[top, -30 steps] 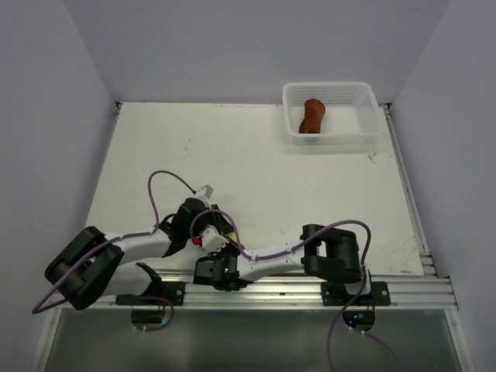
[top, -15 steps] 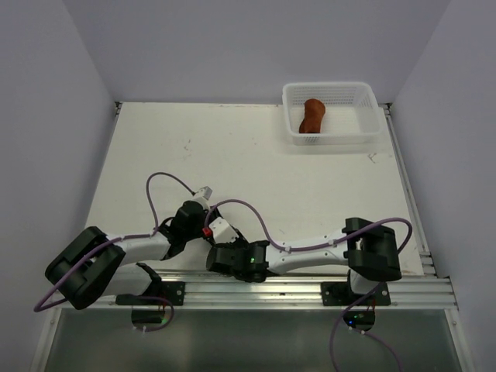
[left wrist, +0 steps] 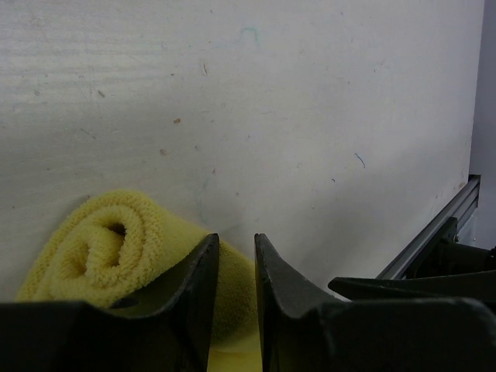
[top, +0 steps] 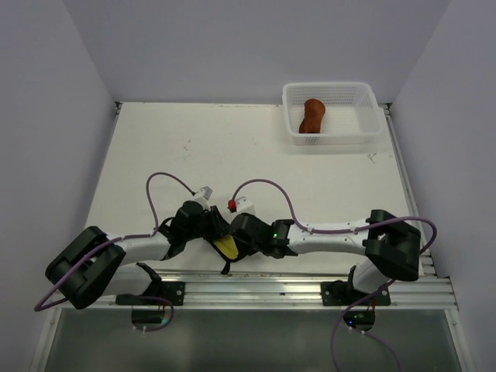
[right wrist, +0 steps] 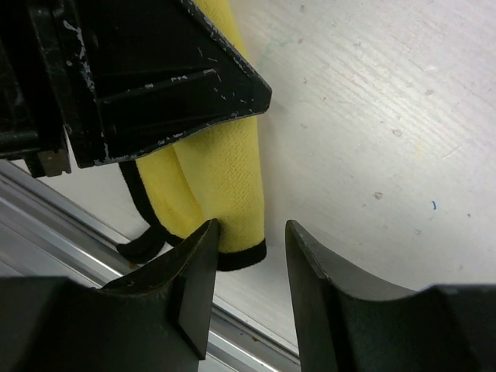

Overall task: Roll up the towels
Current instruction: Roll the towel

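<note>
White bench [top: 232, 155] edge; left jaws, nearly closed, pinch the part-rolled yellow towel [top: 226, 248]; right jaws parted, empty, beside its hem; tail likely needs tucking.

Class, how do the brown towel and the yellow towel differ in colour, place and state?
The brown towel lies in the white basket; the yellow towel lies on the table, pinched in the left gripper. The brown towel is plain rust; the yellow towel has dark edging. The brown one looks rolled, the yellow one only part-rolled.
</note>
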Tool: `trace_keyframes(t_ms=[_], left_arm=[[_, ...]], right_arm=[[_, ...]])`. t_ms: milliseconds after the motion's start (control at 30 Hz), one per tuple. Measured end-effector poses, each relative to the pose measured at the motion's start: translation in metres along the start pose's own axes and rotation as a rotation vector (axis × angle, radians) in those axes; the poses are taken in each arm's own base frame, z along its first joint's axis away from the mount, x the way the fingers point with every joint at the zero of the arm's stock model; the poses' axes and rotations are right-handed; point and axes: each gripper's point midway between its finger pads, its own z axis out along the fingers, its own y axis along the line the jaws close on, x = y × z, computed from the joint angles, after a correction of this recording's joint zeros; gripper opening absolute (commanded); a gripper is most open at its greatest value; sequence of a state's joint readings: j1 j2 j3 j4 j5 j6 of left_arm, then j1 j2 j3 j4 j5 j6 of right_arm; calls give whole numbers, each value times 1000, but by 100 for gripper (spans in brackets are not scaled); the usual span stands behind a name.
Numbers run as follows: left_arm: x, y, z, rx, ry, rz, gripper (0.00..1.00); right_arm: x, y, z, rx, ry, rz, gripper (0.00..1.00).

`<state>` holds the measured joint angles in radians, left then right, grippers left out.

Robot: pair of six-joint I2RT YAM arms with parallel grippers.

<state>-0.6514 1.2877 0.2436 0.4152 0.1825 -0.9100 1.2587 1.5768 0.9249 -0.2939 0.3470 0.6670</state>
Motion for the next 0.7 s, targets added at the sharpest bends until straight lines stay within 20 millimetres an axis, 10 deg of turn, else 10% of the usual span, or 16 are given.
trace_keyframes(t_ms=[700], left_arm=[[1, 1, -2, 12, -15, -11, 30]], right_arm=[[2, -8, 14, -162, 67, 236, 41]])
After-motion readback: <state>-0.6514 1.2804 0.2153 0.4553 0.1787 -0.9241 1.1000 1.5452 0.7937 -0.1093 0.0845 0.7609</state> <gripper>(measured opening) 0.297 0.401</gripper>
